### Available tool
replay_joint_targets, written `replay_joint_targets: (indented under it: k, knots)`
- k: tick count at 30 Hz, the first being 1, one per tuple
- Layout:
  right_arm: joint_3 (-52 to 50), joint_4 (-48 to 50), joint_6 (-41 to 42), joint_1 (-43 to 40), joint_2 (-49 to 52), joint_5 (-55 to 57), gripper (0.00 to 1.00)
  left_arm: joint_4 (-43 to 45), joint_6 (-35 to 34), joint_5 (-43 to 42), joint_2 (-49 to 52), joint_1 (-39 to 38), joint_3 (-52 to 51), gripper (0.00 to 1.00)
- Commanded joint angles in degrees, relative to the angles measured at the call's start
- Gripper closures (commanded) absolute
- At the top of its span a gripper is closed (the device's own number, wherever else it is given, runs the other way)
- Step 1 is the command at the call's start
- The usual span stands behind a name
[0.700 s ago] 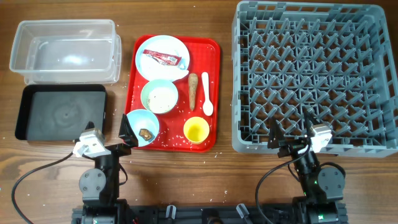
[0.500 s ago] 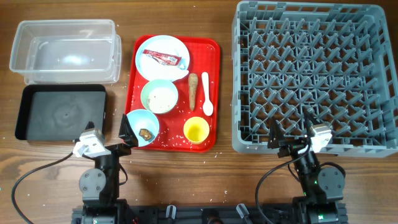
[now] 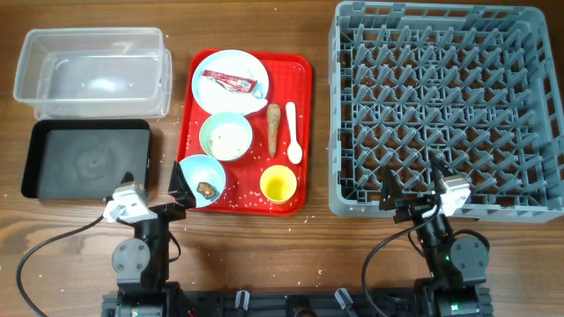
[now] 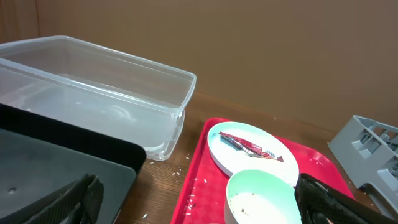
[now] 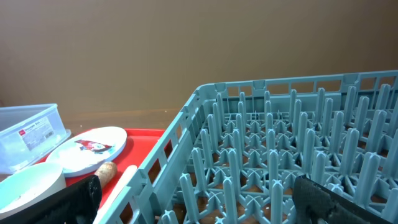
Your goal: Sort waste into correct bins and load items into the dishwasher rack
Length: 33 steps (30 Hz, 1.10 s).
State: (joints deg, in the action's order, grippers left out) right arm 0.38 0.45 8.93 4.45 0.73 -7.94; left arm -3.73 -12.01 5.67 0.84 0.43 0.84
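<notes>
Since left gripper (image 3: 152, 181) and right gripper (image 3: 411, 180) sit spread and empty, pinch the sachet wrapper (image 3: 231, 83) low and centred, without catching the plate (image 3: 208, 99).

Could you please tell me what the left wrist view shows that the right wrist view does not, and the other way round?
Only the left wrist view shows the black tray. Only the right wrist view shows the brown stick, the white spoon and the pegs inside the dishwasher rack. Both show the red tray, the plate with the sachet wrapper, the clear tub and at least a corner of the rack.
</notes>
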Motion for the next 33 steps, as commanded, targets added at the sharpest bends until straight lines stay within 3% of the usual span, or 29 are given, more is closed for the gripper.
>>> replay_joint_targets:
  k: [1, 25, 28, 33]
  knots:
    - [-0.09, 0.2, 0.39, -0.24, 0.07, -0.94, 0.0, 0.11, 1.31, 0.13, -0.02, 0.09, -0.52, 0.0]
    - [-0.09, 0.85, 0.15, -0.24, 0.07, -1.18, 0.0, 0.28, 1.27, -0.31, -0.02, 0.09, -0.52, 0.0]
    - [-0.07, 2.34, 0.07, -0.24, 0.07, -2.54, 0.0, 2.01, 0.66, -5.75, -0.02, 0.09, -0.5, 0.0]
    - [-0.07, 5.44, 0.07, -0.24, 0.07, -2.56, 0.0, 1.97, 0.68, -6.34, -0.02, 0.09, -0.5, 0.0]
